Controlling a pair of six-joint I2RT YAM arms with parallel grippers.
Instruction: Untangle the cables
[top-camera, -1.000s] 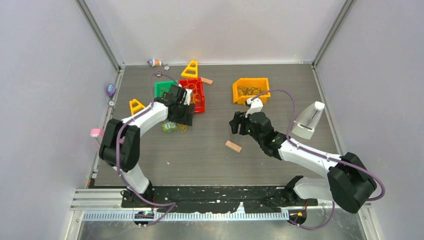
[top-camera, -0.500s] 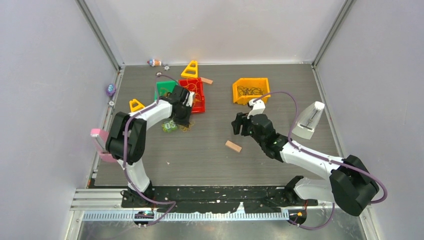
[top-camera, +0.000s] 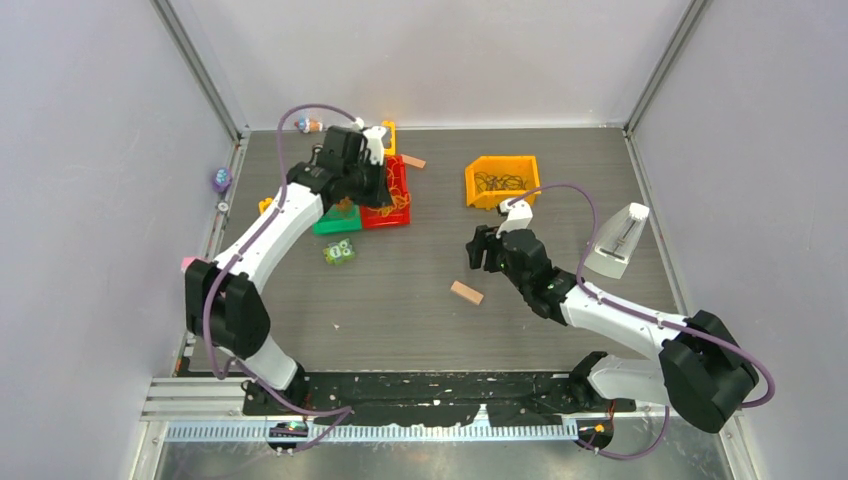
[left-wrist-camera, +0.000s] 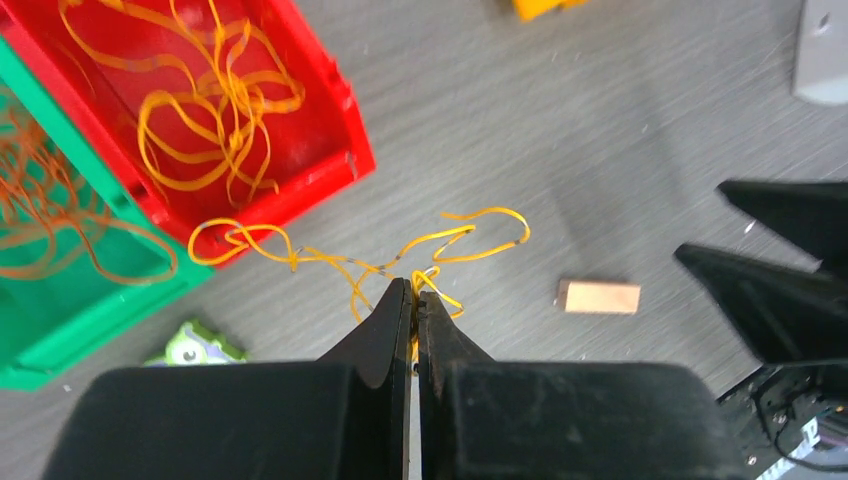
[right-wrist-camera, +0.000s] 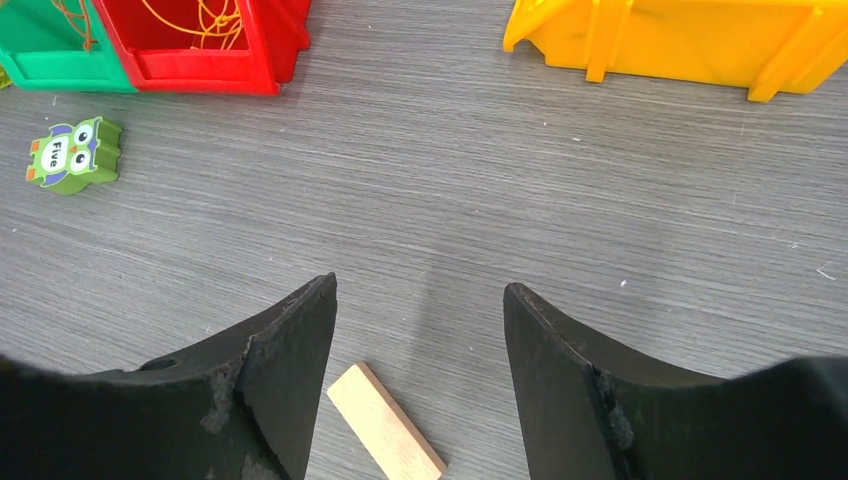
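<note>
Now left tool (left-wrist-camera: 412, 300) pinched shut on yellow cable (left-wrist-camera: 497, 210), strand hanging at frame centre over bench (left-wrist-camera: 600, 130), by red bin (left-wrist-camera: 345, 150) lower corner. Right tool (right-wrist-camera: 418, 285) gapes wide, empty, above wood block (right-wrist-camera: 385, 420). Other cables (left-wrist-camera: 230, 110) lie in bins; seemingly only this strand left to place.

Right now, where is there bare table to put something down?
Bare patches: between the red bin and yellow bin, and from the block to the near edge of the table. Crowded: far left, where the green bin, owl and left tool holding a cable cluster.
</note>
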